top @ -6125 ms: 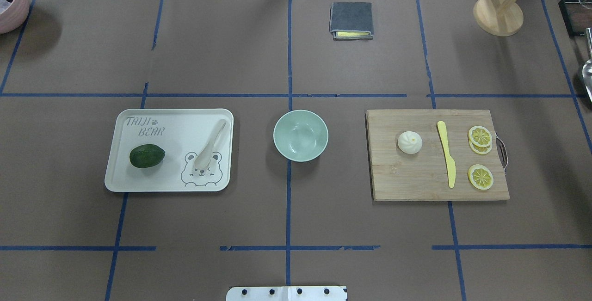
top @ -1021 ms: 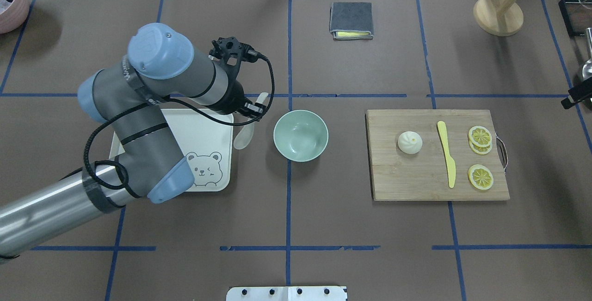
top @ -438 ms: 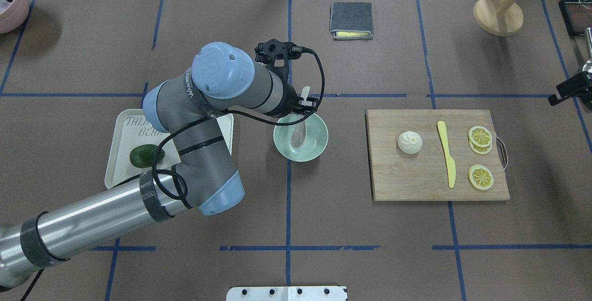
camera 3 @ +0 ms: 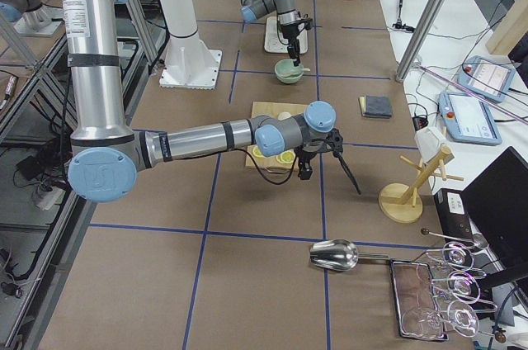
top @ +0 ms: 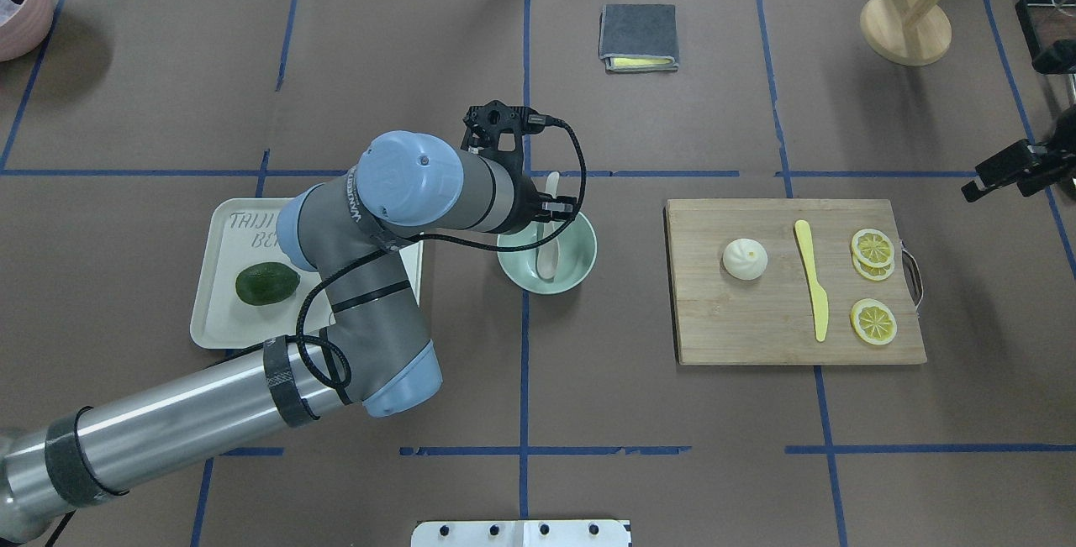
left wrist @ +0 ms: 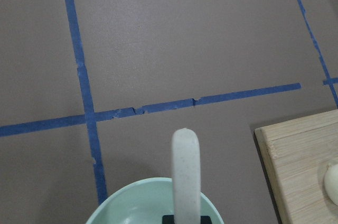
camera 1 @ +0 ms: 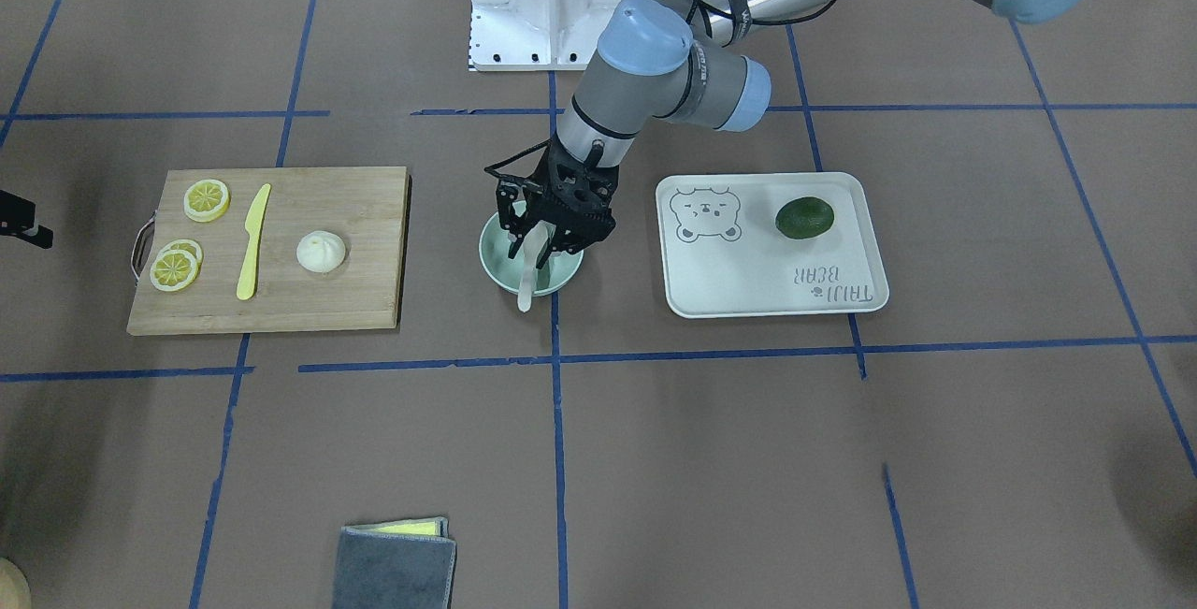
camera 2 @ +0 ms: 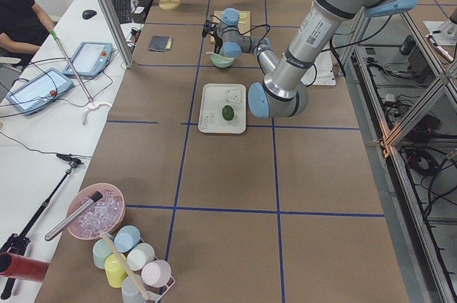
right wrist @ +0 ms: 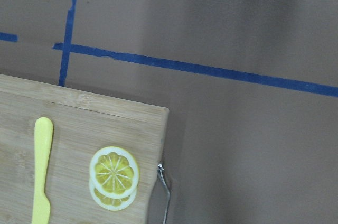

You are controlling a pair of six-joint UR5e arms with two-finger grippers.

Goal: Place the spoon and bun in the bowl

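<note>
The mint-green bowl stands at the table's middle. My left gripper is over its far-left rim, opening around the pale spoon. The spoon's scoop is down inside the bowl and its handle sticks out past the far rim. In the left wrist view the handle rises over the bowl's rim. The white bun sits on the wooden cutting board, right of the bowl. My right gripper is at the right edge beyond the board; I cannot tell whether it is open.
A yellow knife and lemon slices lie on the board beside the bun. A white bear tray with a green avocado is left of the bowl, under my left arm. A grey cloth lies further back.
My left gripper lifted the spoon off the tray, carried it right over the bowl, then lowered its scoop into the bowl. My right gripper has come further in from the right edge.
</note>
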